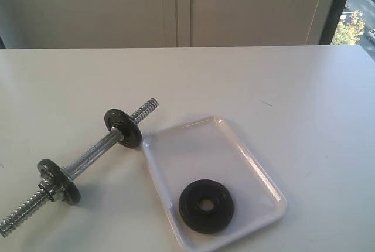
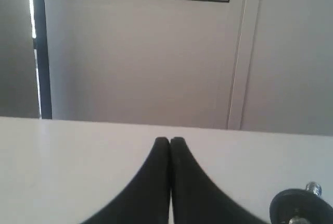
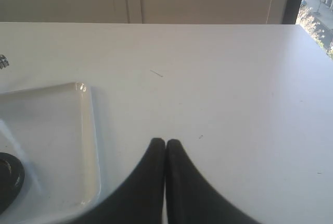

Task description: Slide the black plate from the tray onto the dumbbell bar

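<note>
The black plate (image 1: 206,205) lies flat in the near corner of the white tray (image 1: 193,152). Left of the tray, the chrome dumbbell bar (image 1: 94,155) rests diagonally on the table with two worn dark discs on it. Neither arm shows in the exterior view. My left gripper (image 2: 169,140) is shut and empty above bare table, with one of the bar's discs (image 2: 299,207) and a threaded end (image 2: 313,188) at the frame's edge. My right gripper (image 3: 165,142) is shut and empty beside the tray (image 3: 88,130). A sliver of the black plate (image 3: 8,179) shows there.
The white table (image 1: 281,88) runs back to pale wall panels (image 1: 181,6). A window (image 1: 358,12) lies at the far right.
</note>
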